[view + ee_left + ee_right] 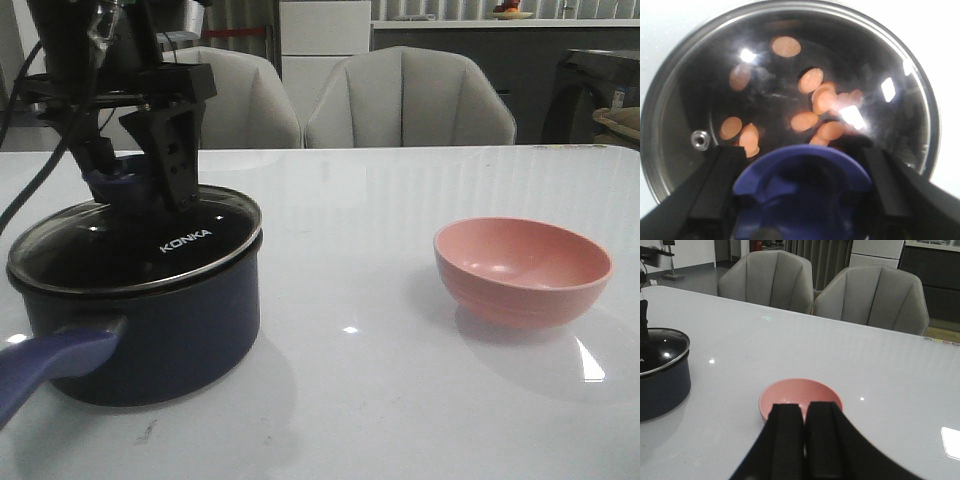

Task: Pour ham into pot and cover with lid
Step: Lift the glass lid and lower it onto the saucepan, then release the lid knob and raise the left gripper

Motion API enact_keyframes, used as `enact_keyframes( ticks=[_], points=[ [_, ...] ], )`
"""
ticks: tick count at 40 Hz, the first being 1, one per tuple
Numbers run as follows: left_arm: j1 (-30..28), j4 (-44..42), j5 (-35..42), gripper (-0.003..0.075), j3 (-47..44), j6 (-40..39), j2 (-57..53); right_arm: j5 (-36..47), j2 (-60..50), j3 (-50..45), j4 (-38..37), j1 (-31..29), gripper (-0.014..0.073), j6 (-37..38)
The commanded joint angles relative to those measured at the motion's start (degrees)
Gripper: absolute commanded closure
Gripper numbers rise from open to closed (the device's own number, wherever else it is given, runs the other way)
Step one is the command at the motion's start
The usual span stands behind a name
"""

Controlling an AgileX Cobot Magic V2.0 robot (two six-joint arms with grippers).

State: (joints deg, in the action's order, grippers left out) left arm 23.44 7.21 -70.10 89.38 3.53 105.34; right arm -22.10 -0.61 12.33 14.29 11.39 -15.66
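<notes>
Nearest you on the table (400, 400), at the left, sits the pot (150, 330), its handle (50, 365) pointing toward the front edge, and the lid (140, 245) already lies on its rim, seated level as far as the front view lets you judge. Your left gripper (140, 180) stands over the lid with a finger on each side of the blue knob (802, 192); the wrist view shows the fingers (715, 195) flanking the knob, but you cannot tell whether they press it or stand just clear, so treat the grip as uncertain. Through the glass you can see the ham (812, 107), a scatter of orange-pink slices lying on the dark bottom of the pot, which means the pouring is done and the covering looks all but finished. The gripper is probably there because it has the lid to set down or let go; a straight lift off the knob would be the safe way out, since a sideways pull could drag the lid askew. Farther right, well apart from the pot, the pink bowl (522, 270) stands upright and looks empty. Your right gripper (805, 440) hangs well back from that bowl, its fingers pressed together with nothing between them, out of the way. Beyond the far edge stand two grey chairs (410, 100).
</notes>
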Motion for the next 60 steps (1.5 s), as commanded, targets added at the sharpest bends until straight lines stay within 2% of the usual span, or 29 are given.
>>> enact_keyframes(
  ticks=[1, 7, 16, 28, 37, 52, 60],
  points=[
    [0.3, 0.5, -3.8, 0.0194, 1.5, -0.1, -2.7, 4.8, -0.6, 1.5, 0.5, 0.0, 0.0433, -0.4],
    [0.3, 0.5, -3.8, 0.012, 1.6, -0.1, -2.7, 4.8, -0.6, 1.5, 0.5, 0.0, 0.0433, -0.4],
    [0.3, 0.5, -3.8, 0.0124, 3.9, -0.1, -4.6, 4.8, -0.6, 1.5, 0.5, 0.0, 0.0433, -0.4],
    [0.2, -3.6, -3.2, 0.0126, 0.7, -0.1, -17.8, 4.8, -0.6, 1.5, 0.5, 0.0, 0.0433, -0.4],
    [0.2, -3.6, 6.2, 0.0127, -10.0, -0.1, -32.4, 4.8, -0.6, 1.5, 0.5, 0.0, 0.0433, -0.4],
    [0.2, -5.0, 27.0, 0.0127, -35.5, -0.1, -61.6, 4.8, -0.6, 1.5, 0.5, 0.0, 0.0433, -0.4],
    [0.2, -6.7, 35.1, 0.0127, -47.8, -0.1, -78.6, 4.8, -0.6, 1.5, 0.5, 0.0, 0.0433, -0.4]
  ],
)
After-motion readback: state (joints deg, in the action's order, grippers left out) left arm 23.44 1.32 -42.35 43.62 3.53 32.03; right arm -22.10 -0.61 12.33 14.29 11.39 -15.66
